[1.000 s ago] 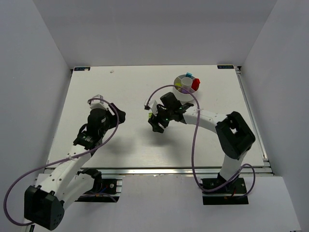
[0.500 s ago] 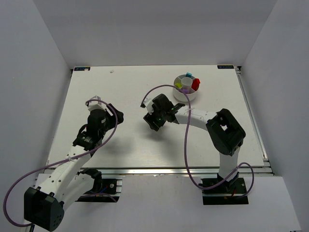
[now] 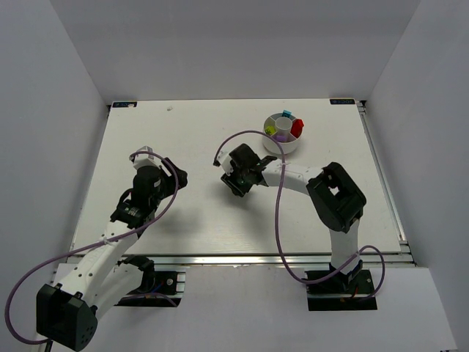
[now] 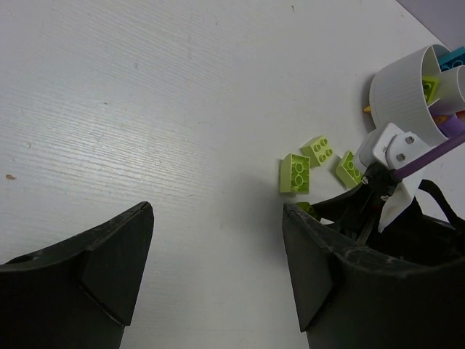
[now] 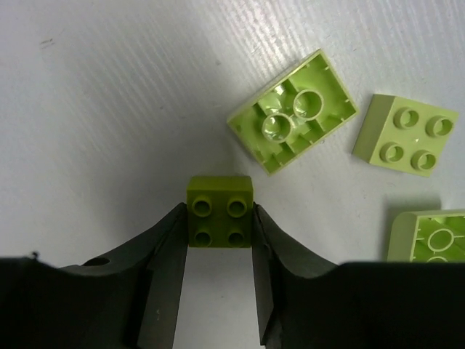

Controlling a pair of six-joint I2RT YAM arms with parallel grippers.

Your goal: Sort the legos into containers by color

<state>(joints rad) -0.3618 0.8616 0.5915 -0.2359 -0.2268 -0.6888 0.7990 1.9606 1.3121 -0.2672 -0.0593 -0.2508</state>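
Since a second ago your right arm has swung left and folded in, lowering the right gripper (image 5: 219, 225) almost in place over the table's middle. Its fingers (image 5: 166, 251) now press both sides of a small lime brick (image 5: 220, 203), so it is grasping that brick. The left arm has hardly moved. Your left gripper (image 4: 218, 269) hangs released over bare table left of centre, nothing between its fingers. The gripped brick is square with four studs, so it has no long axis. Its studs face the wrist camera and its sides run parallel to the fingers. Just beyond it lies a larger lime brick (image 5: 292, 111), flipped hollow side up, its long axis slanting across the wrist view. Beside that sits a square lime plate (image 5: 407, 134), studs up and slightly turned. A fourth lime piece (image 5: 429, 234), also hollow side up, is cut off by the edge. All four lie apart from each other, left of and nearer than the dish, which sits far right holding red (image 3: 296, 129), cyan (image 3: 287, 115), lime and purple pieces.
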